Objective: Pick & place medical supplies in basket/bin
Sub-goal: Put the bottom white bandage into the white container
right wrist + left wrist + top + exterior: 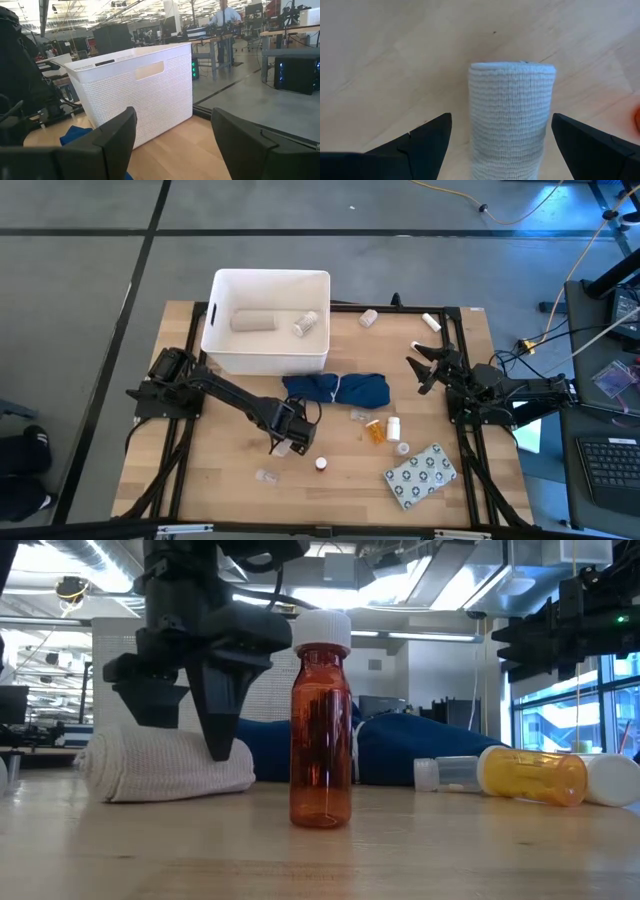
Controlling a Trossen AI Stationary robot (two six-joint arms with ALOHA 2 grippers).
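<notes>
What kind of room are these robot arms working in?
It looks like a robotics lab or big workshop. Beyond the white tub stand rows of desks with computers on a bare concrete floor. A keyboard and cables sit beside the wooden table.

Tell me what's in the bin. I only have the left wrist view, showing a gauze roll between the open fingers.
Observer: The white bin holds another gauze roll and a vial.
Operator: Is anything standing close to the left gripper?
Observer: Yes, an upright amber bottle with a white cap stands on the table just beside the left gripper.
Operator: Where is the other arm?
Observer: The right gripper hangs open over the table's right side, holding nothing.
</notes>
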